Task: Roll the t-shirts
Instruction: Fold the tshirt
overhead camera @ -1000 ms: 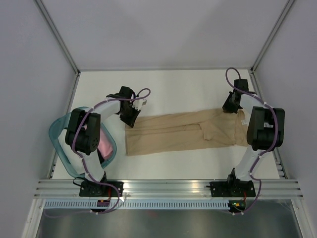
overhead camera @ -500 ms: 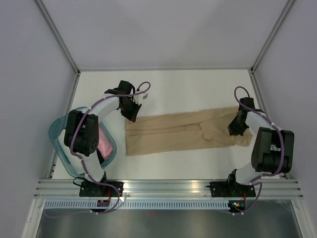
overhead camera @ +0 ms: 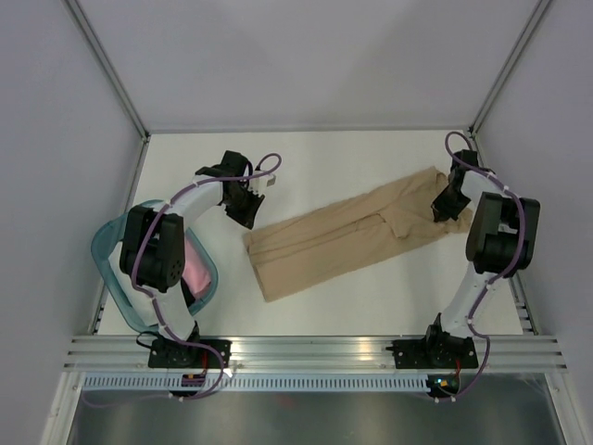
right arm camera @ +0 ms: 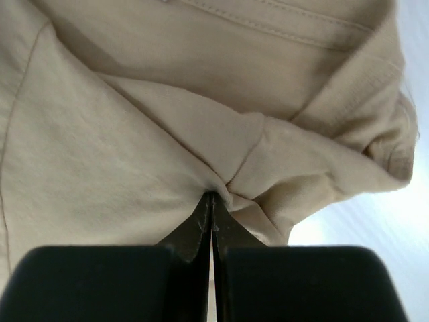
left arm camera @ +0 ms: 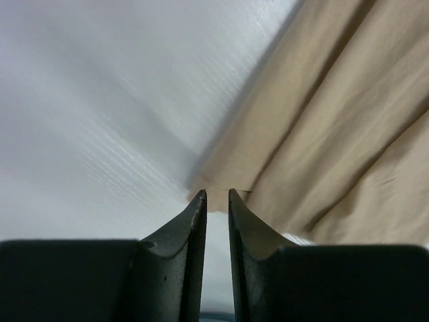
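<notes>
Now, right hand (right arm camera: 212, 196) pinching the tan trousers (overhead camera: 352, 236), I'd widen my narrow left hand (left arm camera: 216, 193) before taking the corner just ahead.

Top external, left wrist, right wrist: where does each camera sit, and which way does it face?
Top external: above and behind the arms, looking down on the table; both arms show.
Left wrist: on that wrist, looking along the left gripper, open, at a corner of the trousers.
Right wrist: on that wrist, looking along the right gripper, shut on a trouser fold.
Shared: all see the trousers.
</notes>
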